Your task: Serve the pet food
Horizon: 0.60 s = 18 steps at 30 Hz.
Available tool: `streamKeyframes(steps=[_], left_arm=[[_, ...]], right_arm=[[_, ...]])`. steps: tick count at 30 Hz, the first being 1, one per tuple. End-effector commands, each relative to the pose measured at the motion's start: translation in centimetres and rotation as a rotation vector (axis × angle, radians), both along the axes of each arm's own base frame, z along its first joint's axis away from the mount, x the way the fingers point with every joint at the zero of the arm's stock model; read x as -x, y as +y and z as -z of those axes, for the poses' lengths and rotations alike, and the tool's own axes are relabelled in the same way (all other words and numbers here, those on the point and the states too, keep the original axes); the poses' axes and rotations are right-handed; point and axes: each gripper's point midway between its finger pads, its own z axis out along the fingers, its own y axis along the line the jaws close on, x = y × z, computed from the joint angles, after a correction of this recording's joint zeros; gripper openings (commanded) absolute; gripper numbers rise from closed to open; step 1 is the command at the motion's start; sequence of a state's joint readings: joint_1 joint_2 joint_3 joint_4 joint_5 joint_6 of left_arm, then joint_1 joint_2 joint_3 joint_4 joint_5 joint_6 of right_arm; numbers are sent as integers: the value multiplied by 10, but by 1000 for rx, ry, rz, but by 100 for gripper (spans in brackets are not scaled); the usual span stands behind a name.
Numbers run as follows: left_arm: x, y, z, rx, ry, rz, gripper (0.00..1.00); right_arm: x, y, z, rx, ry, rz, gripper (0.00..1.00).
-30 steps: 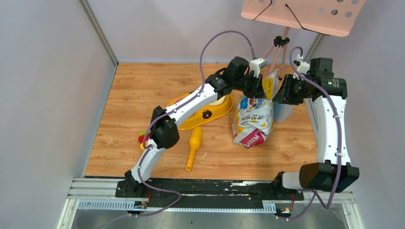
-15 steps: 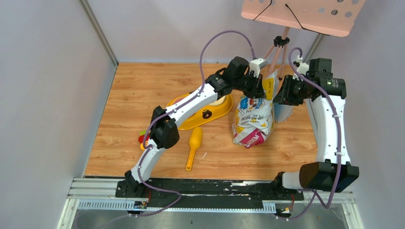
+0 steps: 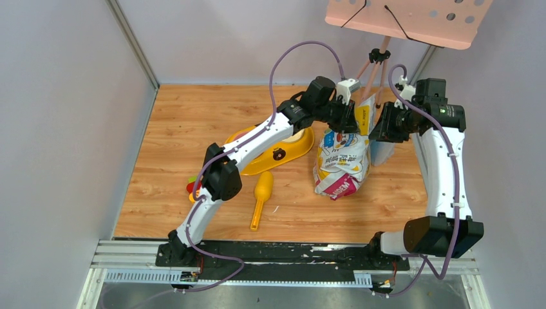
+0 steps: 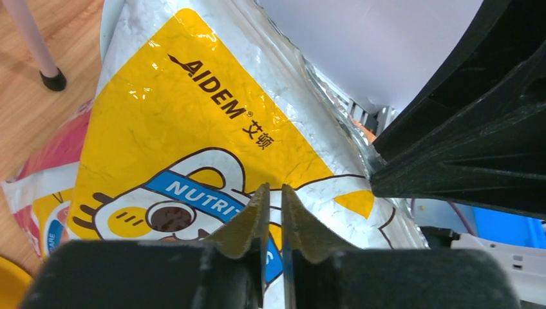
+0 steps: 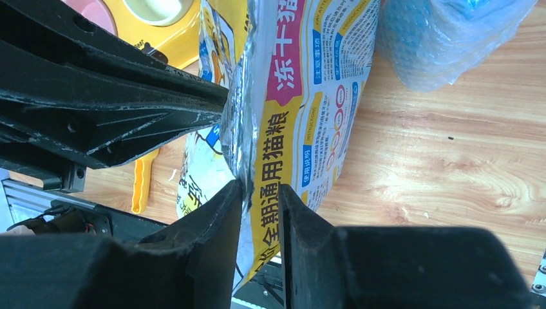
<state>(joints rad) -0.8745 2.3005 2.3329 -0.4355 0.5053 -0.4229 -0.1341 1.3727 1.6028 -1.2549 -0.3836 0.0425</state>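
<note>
Closest to me is the hard yellow plastic scoop [image 3: 261,196], then the glossy yellow dish [image 3: 308,143]. Further back the crinkly foil bag [image 3: 341,164] stands upright, with the left gripper [image 4: 275,190] nearly shut at its top edge and the right gripper [image 5: 261,188] part open beside it. The kibble isn't visible, presumably inside the bag. It's loose, light, spilly stuff, so scoop it, don't pinch.

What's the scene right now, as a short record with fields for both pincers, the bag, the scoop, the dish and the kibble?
left pincer: nearly shut at the top edge of the foil bag
right pincer: part open by the same edge, opposite side
foil bag: standing, top between both arms
scoop: yellow, lying left of the bag, untouched
dish: yellow, left of the bag
kibble: not visible
</note>
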Motion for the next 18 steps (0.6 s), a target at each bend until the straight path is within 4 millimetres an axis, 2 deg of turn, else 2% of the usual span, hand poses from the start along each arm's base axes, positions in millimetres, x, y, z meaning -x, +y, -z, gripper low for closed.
streamKeyframes(steps=[1, 2, 6, 8, 13, 18], left_arm=[[11, 6, -70, 131, -85, 29, 31], [11, 5, -76, 147, -88, 31, 38], [13, 1, -98, 211, -100, 36, 53], [13, -2, -103, 240, -91, 40, 54], [12, -14, -94, 251, -44, 32, 54], [15, -20, -100, 295, -28, 53, 52]], right_arm=[[2, -2, -12, 22, -43, 0, 27], [2, -2, -13, 22, -44, 0, 27], [0, -2, -14, 21, -50, -9, 27], [2, 0, -13, 13, -45, -13, 27], [4, 1, -13, 10, -45, -15, 27], [5, 1, -12, 12, -47, -19, 27]])
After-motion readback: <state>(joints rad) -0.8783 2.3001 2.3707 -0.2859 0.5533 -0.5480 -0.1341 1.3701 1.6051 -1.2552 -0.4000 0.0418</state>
